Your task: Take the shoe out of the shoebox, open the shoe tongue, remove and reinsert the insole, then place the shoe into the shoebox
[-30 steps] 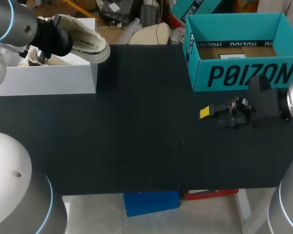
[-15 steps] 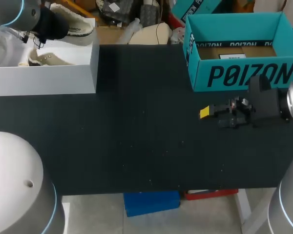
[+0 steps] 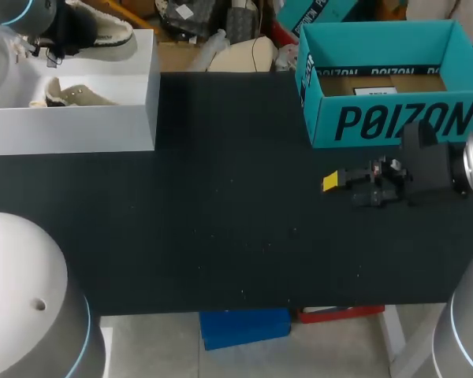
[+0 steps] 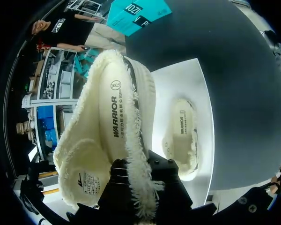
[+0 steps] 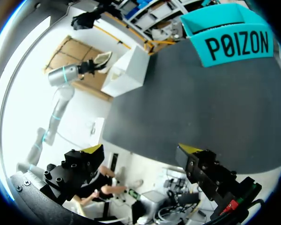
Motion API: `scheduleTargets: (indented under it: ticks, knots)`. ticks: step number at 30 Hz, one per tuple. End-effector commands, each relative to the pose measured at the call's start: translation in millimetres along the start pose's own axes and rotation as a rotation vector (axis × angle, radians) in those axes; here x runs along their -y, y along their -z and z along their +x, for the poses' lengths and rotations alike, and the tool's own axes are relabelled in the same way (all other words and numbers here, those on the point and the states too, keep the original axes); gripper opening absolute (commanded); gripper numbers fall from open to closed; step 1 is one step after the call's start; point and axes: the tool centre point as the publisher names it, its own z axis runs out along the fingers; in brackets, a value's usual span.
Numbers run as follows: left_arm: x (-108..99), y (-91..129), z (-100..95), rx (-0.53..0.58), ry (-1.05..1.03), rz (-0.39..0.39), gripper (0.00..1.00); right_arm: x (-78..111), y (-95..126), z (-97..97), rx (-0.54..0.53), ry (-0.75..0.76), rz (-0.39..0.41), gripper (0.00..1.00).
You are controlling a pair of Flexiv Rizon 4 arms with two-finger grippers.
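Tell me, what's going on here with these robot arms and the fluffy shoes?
The left gripper holds a fluffy cream shoe by its collar, up in the air above the white shoebox. A second shoe lies inside that box. The right gripper hangs open and empty over the black table, in front of the teal box.

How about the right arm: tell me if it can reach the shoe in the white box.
Probably not: the right gripper sits open far across the table, and the left gripper, clamping the other shoe, hangs over the white box.
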Motion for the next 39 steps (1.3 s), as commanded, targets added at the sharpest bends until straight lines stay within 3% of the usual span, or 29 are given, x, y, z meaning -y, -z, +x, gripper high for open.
scheduleTargets:
  ticks: [1,16,25,39]
  knots:
    - [-15,-29,-8.1,-0.013,0.009,0.000,0.00,-0.4,-1,0.5,0.002,0.000,0.001,1.00]
    - [-46,-105,-3.0,-0.092,0.081,-0.005,0.00,-0.4,-1,0.5,0.002,0.000,0.001,1.00]
    - [-51,-145,7.5,-0.120,0.094,-0.036,0.00,-0.4,-1,0.5,0.002,0.000,0.001,1.00]
    - [-58,-176,30.4,-0.173,0.100,-0.049,0.00,-0.4,-1,0.5,0.002,0.000,0.001,1.00]
